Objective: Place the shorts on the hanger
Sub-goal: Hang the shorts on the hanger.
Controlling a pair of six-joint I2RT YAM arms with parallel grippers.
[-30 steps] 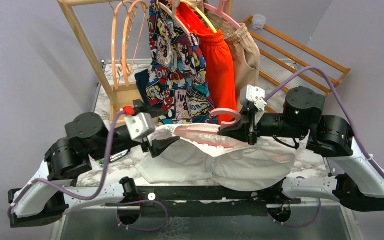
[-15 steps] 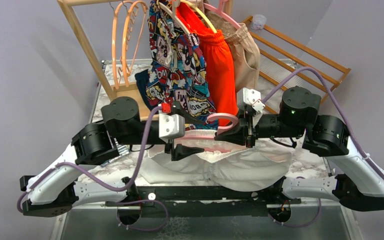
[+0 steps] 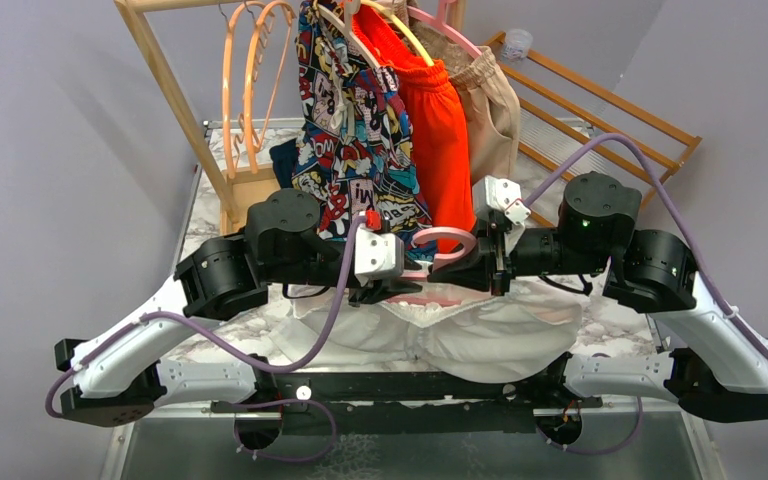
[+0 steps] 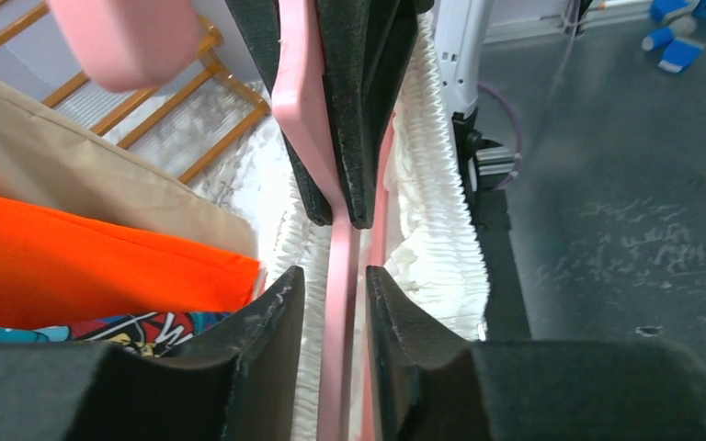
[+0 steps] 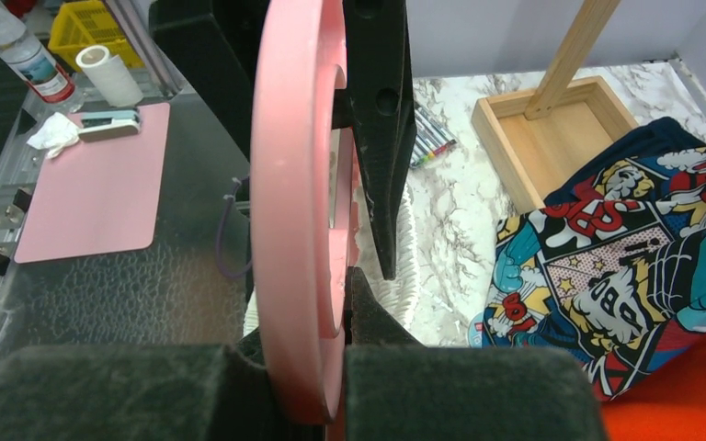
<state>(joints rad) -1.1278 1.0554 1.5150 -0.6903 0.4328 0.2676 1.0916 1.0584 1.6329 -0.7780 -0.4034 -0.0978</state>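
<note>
The white shorts hang by their gathered waistband over the pink hanger above the table's near edge. My right gripper is shut on the hanger just below the hook. In the left wrist view its black fingers clamp the pink plastic. My left gripper has reached in from the left. Its fingers straddle only the hanger's bar. The jaws stand narrow, with a thin gap showing on the right side of the bar.
A wooden rack behind carries orange hangers, comic-print shorts, orange-red shorts and a beige garment. Its box base and some pens sit on the marble table.
My left arm has swung right, from the shorts' left edge to the hanger beside the right gripper, and its jaws have narrowed around the bar. The right gripper has kept its hold.
</note>
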